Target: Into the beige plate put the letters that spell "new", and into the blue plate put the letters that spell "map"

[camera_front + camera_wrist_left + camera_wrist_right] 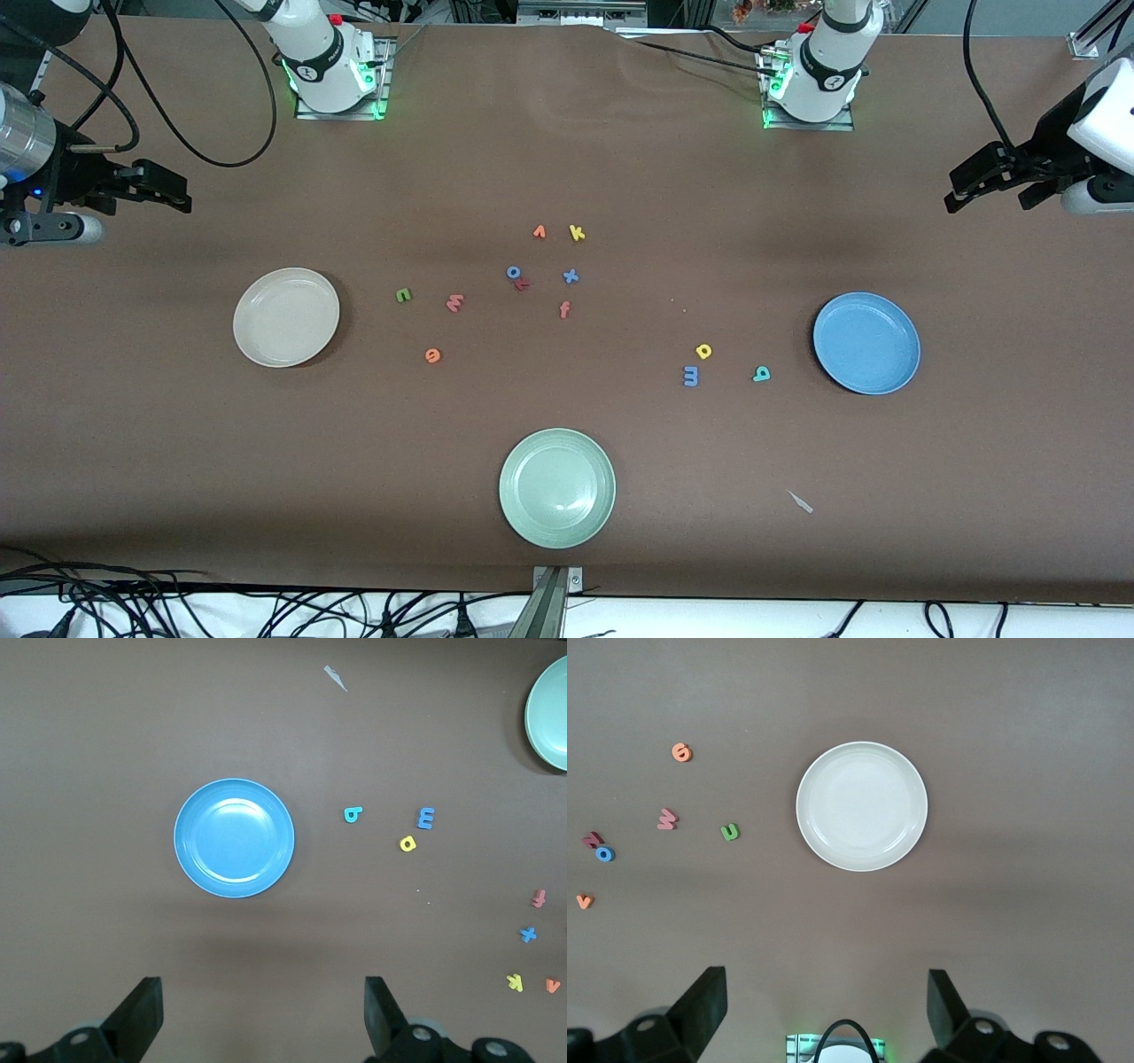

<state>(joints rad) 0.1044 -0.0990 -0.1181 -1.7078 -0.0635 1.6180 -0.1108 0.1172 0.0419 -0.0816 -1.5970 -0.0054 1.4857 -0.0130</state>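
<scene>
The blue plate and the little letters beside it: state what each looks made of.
The blue plate: probably hard plastic, semi-gloss; a soft sheen rings its flat centre and the rim is smoothly moulded.
The blue m, yellow a and teal p: likely foam, matte; flat solid colour, no shine, cut-out edges.

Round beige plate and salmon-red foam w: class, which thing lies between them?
The green foam n, seen in the front view, between beige plate and w.

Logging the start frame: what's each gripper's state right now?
Left gripper: open, holding nothing, up over the table near the blue plate.
Right gripper: open, holding nothing, up over the table near the beige plate.
</scene>
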